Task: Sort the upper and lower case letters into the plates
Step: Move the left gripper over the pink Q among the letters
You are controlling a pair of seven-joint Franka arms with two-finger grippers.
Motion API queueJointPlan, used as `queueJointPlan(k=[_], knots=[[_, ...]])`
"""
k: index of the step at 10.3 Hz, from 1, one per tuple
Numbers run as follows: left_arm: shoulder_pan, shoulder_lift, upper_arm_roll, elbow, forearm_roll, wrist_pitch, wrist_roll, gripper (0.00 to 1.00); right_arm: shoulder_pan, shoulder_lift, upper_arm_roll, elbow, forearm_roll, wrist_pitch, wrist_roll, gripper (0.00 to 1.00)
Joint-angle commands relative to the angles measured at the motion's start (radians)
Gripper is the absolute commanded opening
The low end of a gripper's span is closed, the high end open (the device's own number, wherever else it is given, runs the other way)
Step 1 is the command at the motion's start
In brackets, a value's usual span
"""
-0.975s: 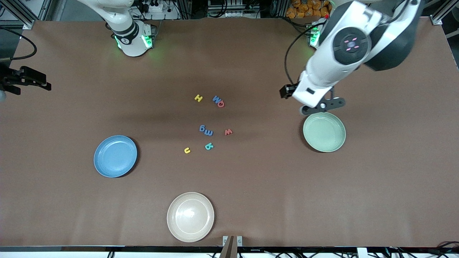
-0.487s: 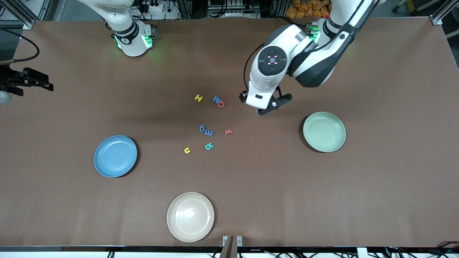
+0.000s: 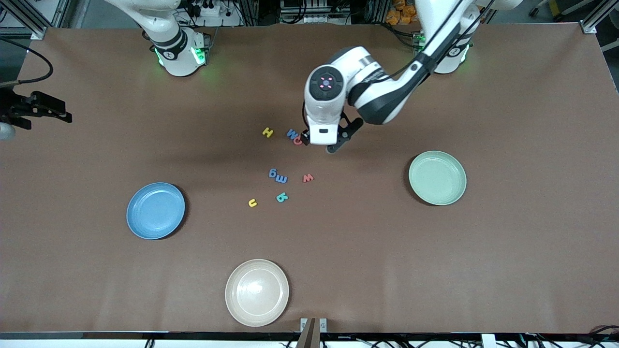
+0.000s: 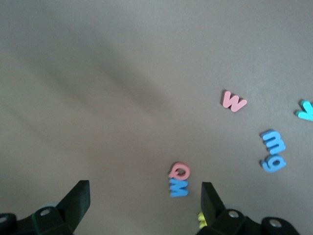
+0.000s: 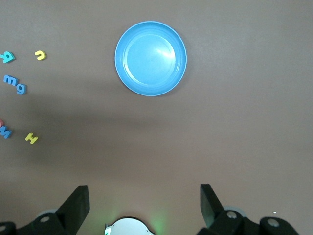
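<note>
1. Letters sit loose mid-table between the two arms' ends, none on a plate: yellow H (image 3: 267, 132), blue M (image 3: 291, 133) touching red Q (image 3: 298, 141), then blue g (image 3: 272, 173) and blue m (image 3: 281, 179) touching, red w (image 3: 308, 178), teal letter (image 3: 282, 197), yellow u (image 3: 252, 203) nearer my front cam.
2. Left gripper (image 3: 332, 143) hangs over bare table just beside the M/Q pair; on its wrist cam I see the fingers (image 4: 76, 203) spread wide, nothing between them.
3. Right gripper (image 5: 144, 205) waits up high near its own base; fingers spread, holding nothing.
4. Blue plate (image 3: 155, 210) toward right arm's end, green plate (image 3: 437, 178) toward left arm's end.
5. Beige plate (image 3: 257, 292) nearest the front cam.
</note>
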Motion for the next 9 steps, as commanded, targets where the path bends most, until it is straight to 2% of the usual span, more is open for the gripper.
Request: queueJointPlan(k=[1, 4, 9], knots=[[-0.053, 0.089, 0.007, 0.028, 0.119, 0.087, -0.158, 1.00, -0.017, -0.012, 0.012, -0.012, -0.011, 0.004, -0.018, 1.00], [-0.058, 0.138, 0.007, 0.016, 0.130, 0.248, -0.159, 1.00, -0.019, -0.012, 0.012, -0.012, -0.011, 0.004, -0.018, 1.00], [-0.106, 0.209, 0.024, -0.001, 0.264, 0.316, -0.159, 1.00, -0.019, -0.012, 0.012, -0.012, -0.011, 0.004, -0.020, 1.00]])
